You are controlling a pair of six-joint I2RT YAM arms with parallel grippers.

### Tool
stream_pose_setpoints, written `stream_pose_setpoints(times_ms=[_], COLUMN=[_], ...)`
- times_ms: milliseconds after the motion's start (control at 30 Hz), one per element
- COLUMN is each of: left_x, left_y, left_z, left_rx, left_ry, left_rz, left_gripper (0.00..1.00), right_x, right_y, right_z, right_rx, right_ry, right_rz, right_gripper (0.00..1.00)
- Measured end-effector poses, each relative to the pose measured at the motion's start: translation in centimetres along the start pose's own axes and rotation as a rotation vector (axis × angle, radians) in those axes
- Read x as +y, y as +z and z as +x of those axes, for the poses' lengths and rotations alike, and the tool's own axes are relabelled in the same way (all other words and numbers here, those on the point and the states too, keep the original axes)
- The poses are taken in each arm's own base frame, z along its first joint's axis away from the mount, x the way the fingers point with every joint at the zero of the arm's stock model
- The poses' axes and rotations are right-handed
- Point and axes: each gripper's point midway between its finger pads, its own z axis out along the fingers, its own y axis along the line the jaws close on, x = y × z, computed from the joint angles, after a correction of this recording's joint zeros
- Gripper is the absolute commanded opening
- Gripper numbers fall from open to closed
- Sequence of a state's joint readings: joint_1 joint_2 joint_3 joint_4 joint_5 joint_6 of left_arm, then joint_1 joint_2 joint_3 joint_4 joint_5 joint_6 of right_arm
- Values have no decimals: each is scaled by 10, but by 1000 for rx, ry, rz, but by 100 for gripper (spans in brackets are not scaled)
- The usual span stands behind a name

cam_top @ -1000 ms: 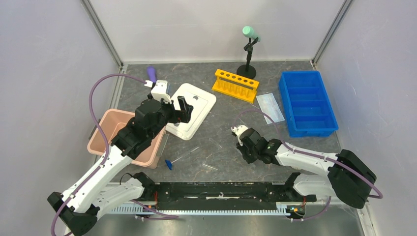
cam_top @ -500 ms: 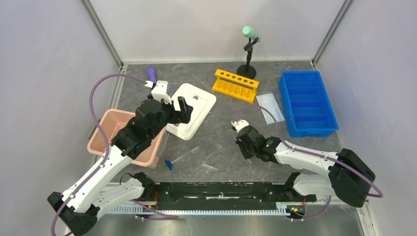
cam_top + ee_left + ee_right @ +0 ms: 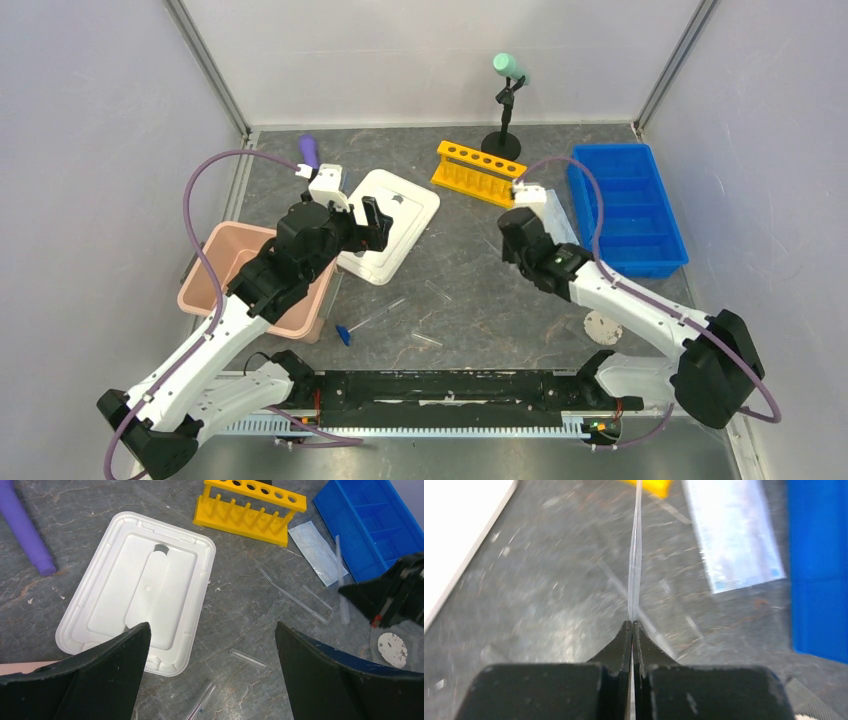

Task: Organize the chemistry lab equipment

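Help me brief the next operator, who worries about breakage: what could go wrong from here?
The right gripper pinches the clear tube partway along, so it may slip or swing. The tube sticks out far ahead and could strike the yellow rack or the wall of the blue bin. Other tubes lie loose on the table, hard to see; an arm might sweep them.
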State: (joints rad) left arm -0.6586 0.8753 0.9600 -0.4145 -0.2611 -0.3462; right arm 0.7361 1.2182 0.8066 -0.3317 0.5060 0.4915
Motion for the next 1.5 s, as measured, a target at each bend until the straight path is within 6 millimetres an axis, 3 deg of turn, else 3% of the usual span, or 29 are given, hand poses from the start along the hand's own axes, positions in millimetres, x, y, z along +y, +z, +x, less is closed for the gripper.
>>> stream_pose_setpoints(times_ms=[233, 367, 500, 733, 933, 1200, 1500], left_x=[0, 0, 0, 0, 0, 0, -1], left_y=[0, 0, 0, 0, 3, 6, -1], left_z=[1, 1, 1, 1, 4, 7, 1], left_rx=[2, 3, 3, 3, 16, 29, 4], left_ry=[1, 1, 1, 1, 4, 8, 0], left_rz=[-1, 0, 0, 0, -5, -5, 7], left_gripper=[100, 100, 100, 100, 100, 100, 100], right_x=[-85, -126, -169, -225, -258, -287, -302], right_y=[7, 9, 11, 18, 32, 48, 62], right_z=[-55, -75, -75, -57, -35, -17, -10], right_rx=[-123, -196, -243, -276, -267, -244, -216], right_ry=[292, 454, 615, 838, 990, 1105, 1152], right_rz=[314, 462, 602, 792, 888, 940, 918], right_gripper=[0, 0, 0, 0, 0, 0, 0])
